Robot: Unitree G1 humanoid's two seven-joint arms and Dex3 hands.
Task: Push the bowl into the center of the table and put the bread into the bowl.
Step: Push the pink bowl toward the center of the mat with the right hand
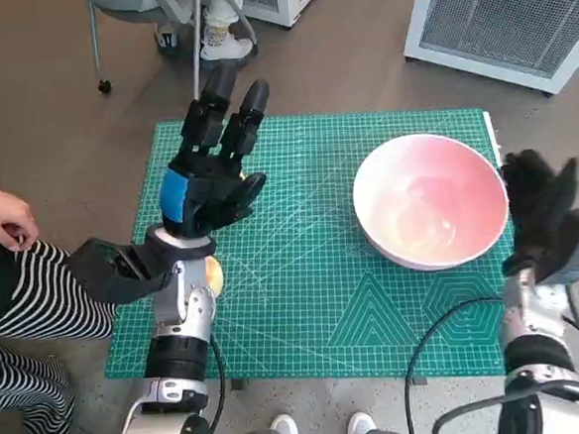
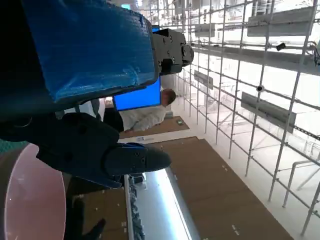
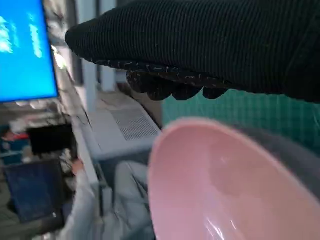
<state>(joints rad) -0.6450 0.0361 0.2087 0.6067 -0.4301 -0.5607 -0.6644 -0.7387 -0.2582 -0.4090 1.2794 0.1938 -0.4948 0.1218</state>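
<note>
The robot's right hand (image 1: 539, 209), in its black knitted glove, stands upright with fingers apart and nothing in its grasp, just beside the outer rim of the wide, shallow pink bowl (image 1: 430, 200) at the right edge of the green gridded cutting mat (image 1: 306, 305); whether the glove already touches the rim cannot be told from the head view, though the right wrist view shows the glove hanging close above the bowl's lip (image 3: 210, 170). The bowl sits well to the right of the middle of the tabletop, empty. To push it well, the glove should probably press flat and low against the side wall rather than the lip, so the bowl slides leftward without tipping, and ease off once it reaches the mat's middle. Across the mat, the left hand (image 1: 212, 168), black with blue tape over its back, is raised above the surface with fingers spread and holds nothing. A small orange-tan rounded piece, likely the bread (image 1: 213, 273), peeks out beside the left forearm near the mat's left side. A person in striped trousers (image 1: 27, 295) sits close at the left.
</note>
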